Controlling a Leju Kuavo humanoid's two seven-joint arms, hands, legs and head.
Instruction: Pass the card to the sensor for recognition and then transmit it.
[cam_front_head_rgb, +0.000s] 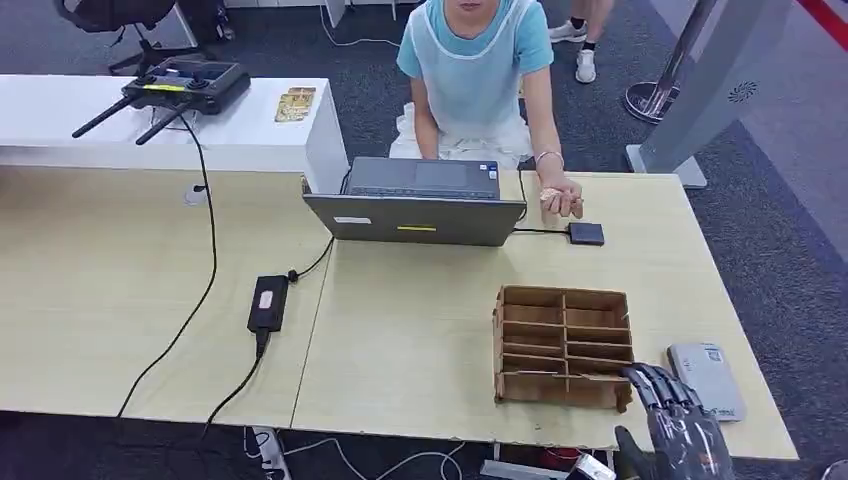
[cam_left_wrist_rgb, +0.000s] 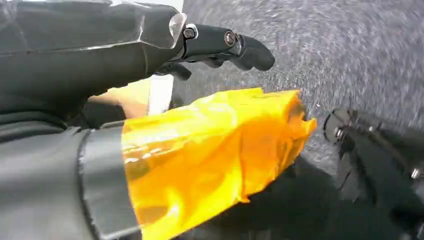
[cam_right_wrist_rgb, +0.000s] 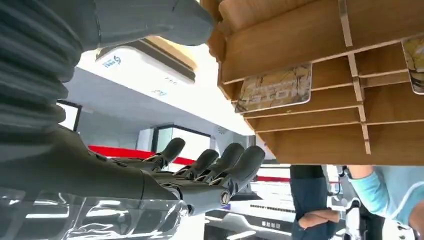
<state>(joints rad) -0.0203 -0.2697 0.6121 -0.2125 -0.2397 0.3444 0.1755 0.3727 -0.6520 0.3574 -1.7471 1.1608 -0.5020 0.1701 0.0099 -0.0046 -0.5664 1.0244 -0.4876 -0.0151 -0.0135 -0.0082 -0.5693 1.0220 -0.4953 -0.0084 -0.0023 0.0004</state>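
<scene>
Bench (cam_front_head_rgb: 420, 330), pale wood. Rack (cam_front_head_rgb: 563, 345), brown, compartmented, just ahead of right hand (cam_front_head_rgb: 672, 420). Sensor (cam_front_head_rgb: 706, 380), grey, just beside that hand. Right hand: fingers apart, holding nothing. Card (cam_right_wrist_rgb: 274, 88), printed, tan, lying in a rack slot, ungrasped. Task judged barely begun: pick-up, scan and handover remain. Left hand (cam_left_wrist_rgb: 220, 45): open, holding nothing.

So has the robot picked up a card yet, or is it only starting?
Only starting, it looks like. Nothing seems done yet: a card sits in the wooden rack. In hand: the right robot hand is beside the rack's near corner with its fingers apart, holding nothing. Left to do: take a card, show it to the sensor, probably the grey device by the rack, then pass it on, perhaps to the person waiting behind the laptop.
</scene>
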